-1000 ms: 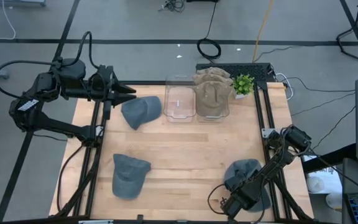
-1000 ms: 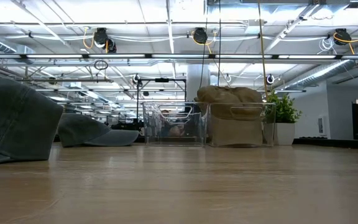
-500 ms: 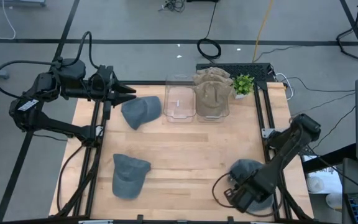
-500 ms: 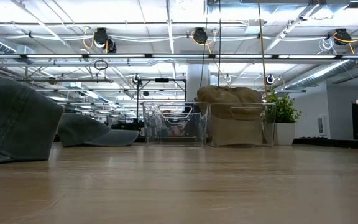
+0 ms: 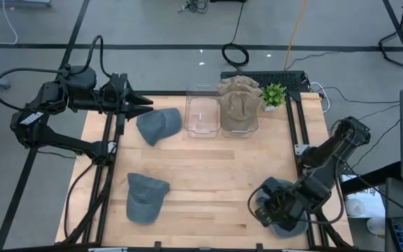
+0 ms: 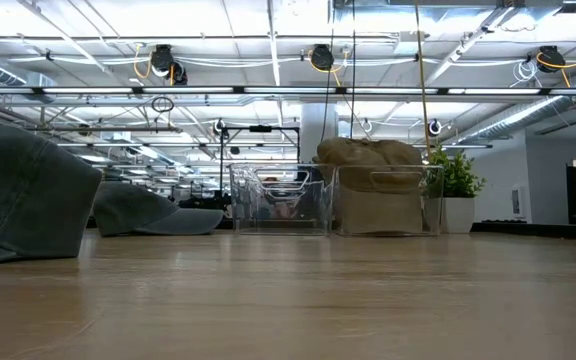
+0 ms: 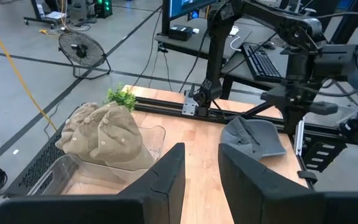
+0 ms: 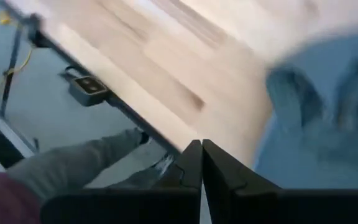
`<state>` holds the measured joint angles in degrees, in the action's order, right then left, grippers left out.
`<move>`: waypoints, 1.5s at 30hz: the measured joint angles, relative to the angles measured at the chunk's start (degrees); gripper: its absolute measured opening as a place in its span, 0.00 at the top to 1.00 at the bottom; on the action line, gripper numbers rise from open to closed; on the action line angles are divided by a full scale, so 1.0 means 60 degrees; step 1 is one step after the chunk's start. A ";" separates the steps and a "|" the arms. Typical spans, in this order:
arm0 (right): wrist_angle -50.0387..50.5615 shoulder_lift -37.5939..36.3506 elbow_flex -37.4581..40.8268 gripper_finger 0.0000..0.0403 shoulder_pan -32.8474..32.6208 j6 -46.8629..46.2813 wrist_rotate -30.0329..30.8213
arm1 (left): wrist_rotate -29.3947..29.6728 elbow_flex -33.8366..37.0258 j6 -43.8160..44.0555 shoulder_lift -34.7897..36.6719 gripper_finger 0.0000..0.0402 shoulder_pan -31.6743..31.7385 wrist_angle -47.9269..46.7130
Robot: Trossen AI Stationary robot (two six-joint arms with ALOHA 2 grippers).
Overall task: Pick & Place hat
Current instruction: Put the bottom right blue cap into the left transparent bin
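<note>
My right claw [image 5: 270, 214], fingers pressed together, has swung in over the grey cap [image 5: 280, 190] at five o'clock on the tabletop [image 5: 215, 168]; no grasp yet. Left claw [image 5: 143, 106], slightly parted, waits at ten o'clock.

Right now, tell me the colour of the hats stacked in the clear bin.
Tan, stacked hats in the clear bin; clearest in the left wrist view.
</note>
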<state>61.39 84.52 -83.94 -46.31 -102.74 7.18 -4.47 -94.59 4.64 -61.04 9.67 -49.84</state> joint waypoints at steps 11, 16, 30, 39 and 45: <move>-0.4247 -0.0088 0.0572 0.90 0.0474 0.2015 0.0662 | -0.0052 -0.0004 0.1538 -0.0001 0.74 -0.0002 0.0022; -0.4783 0.0637 -0.0292 0.81 0.0515 0.1511 0.0879 | -0.0835 -0.0004 0.1558 0.0000 0.74 0.0000 -0.0194; 0.1342 0.2932 -0.2768 0.82 0.0228 -0.2496 0.0207 | -0.2621 -0.0004 0.1611 0.0000 0.74 -0.0004 -0.0816; 0.3843 0.3225 -0.2263 0.87 0.0030 -0.3371 -0.1441 | -0.2778 -0.0004 0.1571 -0.0002 0.74 -0.0002 -0.0816; 0.3489 0.3260 -0.2240 0.64 0.0089 -0.2975 -0.1706 | -0.2779 -0.0004 0.1828 0.0000 0.74 0.0000 -0.0816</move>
<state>82.33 104.09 -97.38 -45.78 -120.60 -3.05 -21.15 -94.61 15.61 -61.04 9.67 -54.74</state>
